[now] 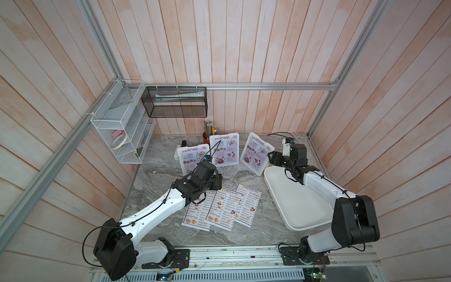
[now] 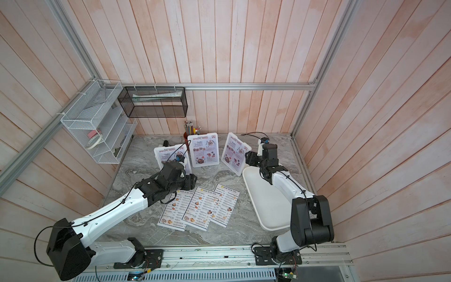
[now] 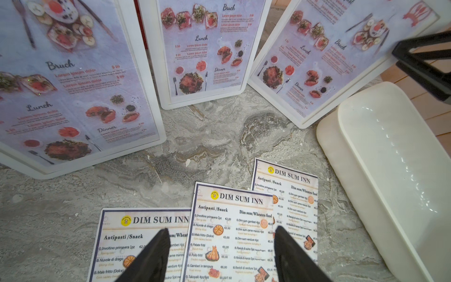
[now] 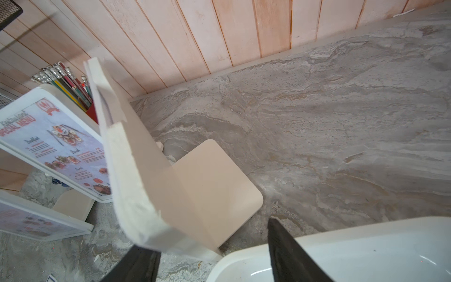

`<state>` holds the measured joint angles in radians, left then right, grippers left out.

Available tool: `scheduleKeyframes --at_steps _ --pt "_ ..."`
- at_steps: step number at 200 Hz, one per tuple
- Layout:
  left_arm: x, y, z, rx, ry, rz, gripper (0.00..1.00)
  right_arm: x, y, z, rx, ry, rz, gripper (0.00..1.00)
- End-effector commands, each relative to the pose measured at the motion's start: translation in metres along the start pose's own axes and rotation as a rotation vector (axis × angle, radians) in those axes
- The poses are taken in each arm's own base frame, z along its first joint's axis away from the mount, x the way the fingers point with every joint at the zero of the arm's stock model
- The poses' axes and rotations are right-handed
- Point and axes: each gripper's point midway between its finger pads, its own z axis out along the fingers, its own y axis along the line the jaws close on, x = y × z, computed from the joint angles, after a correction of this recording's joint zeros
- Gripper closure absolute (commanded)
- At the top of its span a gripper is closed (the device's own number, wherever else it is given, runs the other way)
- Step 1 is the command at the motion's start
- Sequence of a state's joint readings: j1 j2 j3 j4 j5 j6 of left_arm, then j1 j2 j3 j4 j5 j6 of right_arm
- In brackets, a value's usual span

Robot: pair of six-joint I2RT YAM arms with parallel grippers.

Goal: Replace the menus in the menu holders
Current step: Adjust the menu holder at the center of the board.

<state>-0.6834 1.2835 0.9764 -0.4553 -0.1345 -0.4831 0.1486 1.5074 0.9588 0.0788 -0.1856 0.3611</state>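
Observation:
Three white menu holders stand upright at the back of the table: left (image 1: 192, 158), middle (image 1: 224, 150) and right (image 1: 256, 153). Each shows a lilac SPECIAL MENU sheet (image 3: 207, 48). Three white DIM SUM INN menus (image 1: 223, 210) lie flat and overlapping in a row at mid table. My left gripper (image 3: 220, 234) hovers open over them, holding nothing. My right gripper (image 4: 212, 244) is open beside the right holder (image 4: 151, 158). That holder's lower side edge lies over one finger (image 4: 144, 258), while the other finger is apart from it, above the tray rim.
A large shallow white tray (image 1: 292, 207) lies at the right under the right arm. A red cup of pencils (image 1: 207, 136) stands behind the holders. A white wire rack (image 1: 117, 136) and a black mesh basket (image 1: 175, 102) hang on the walls.

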Motion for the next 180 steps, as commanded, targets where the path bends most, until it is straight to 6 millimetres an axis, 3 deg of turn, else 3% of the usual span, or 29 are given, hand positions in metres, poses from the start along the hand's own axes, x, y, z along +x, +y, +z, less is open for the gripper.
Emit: scheduleKeyframes --at_steps 1,75,131,180 --pt "-0.013 -0.007 0.001 0.020 -0.024 -0.004 0.30 -0.030 -0.004 0.002 -0.018 -0.072 -0.015 0.31" --pt "-0.015 -0.010 0.007 0.019 -0.017 0.000 0.30 -0.053 -0.029 0.031 0.012 -0.085 -0.034 0.30" --pt "-0.015 -0.009 0.009 0.009 -0.013 0.001 0.30 -0.056 -0.034 0.041 0.011 -0.070 -0.045 0.30" --pt "-0.021 -0.011 0.006 0.016 -0.032 0.008 0.30 -0.054 -0.026 0.018 -0.003 -0.086 -0.061 0.29"
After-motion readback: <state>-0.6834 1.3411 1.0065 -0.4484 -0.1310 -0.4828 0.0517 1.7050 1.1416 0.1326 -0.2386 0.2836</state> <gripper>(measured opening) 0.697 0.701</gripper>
